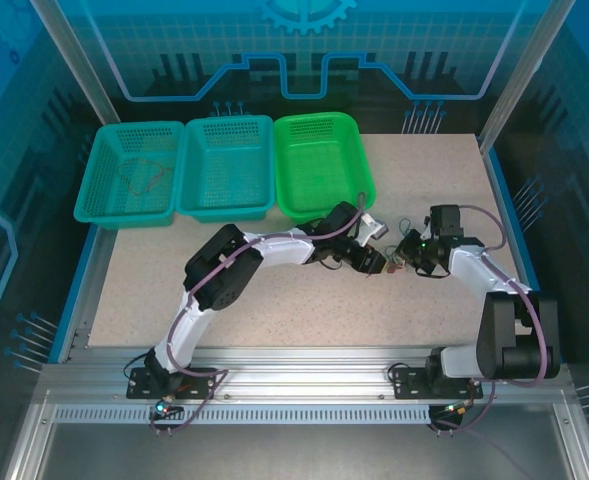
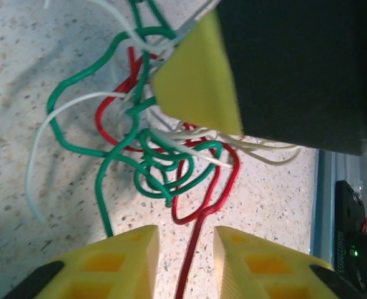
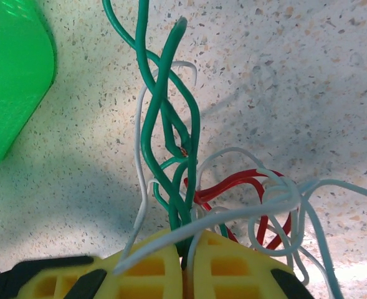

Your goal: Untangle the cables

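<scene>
The thin red, green and white cables (image 2: pixel 164 165) are one knot over the speckled worktop (image 2: pixel 276 205), so the untangling looks barely begun. The right arm's yellow fingers (image 3: pixel 152 265) pinch green strands. The left arm's fingers (image 2: pixel 130 249) stand apart, gripping nothing.

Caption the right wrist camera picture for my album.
Right end effector pinching the green strands of a thin red, green and white wire tangle over a speckled tabletop.
</scene>
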Robot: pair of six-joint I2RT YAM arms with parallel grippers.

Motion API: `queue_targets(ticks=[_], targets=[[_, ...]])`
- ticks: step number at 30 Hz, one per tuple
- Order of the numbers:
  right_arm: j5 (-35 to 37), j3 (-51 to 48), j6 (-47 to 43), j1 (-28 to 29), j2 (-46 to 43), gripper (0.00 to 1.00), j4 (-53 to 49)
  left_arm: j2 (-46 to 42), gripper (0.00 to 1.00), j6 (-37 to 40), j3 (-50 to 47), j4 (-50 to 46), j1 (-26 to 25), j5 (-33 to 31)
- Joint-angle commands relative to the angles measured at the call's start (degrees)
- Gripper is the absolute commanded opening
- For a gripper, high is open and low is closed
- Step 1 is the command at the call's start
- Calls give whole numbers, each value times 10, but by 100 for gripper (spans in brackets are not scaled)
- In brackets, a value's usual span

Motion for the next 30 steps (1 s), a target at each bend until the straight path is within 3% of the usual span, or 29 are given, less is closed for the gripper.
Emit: queue_targets(ticks=[1, 4, 8, 12, 15, 20, 25, 30], targets=[[-2, 19, 10, 6, 9, 0, -5, -1, 21, -3, -19, 25, -1, 43], [0, 20, 12, 6, 13, 0, -5, -3, 0, -3, -26, 26, -1, 42], [40, 22, 6, -14, 11, 0, -20, -37, 0, -1, -65, 32, 2, 5], [43, -6, 27, -137, -29, 0, -10, -118, 0, -36, -173, 83, 31, -34], [83, -28, 51, -183, -79, 0, -4, -172, 0, -71, -257, 132, 68, -51], [123, -47, 63, -169, -121, 0, -2, -190, 0, -69, -285, 116, 90, -63], [102, -57, 37, -158, -98, 0, 2, -186, 0, -79, -280, 126, 90, -69], [100, -61, 13, -141, -61, 0, -15, -204, 0, -33, -265, 57, 90, -122]])
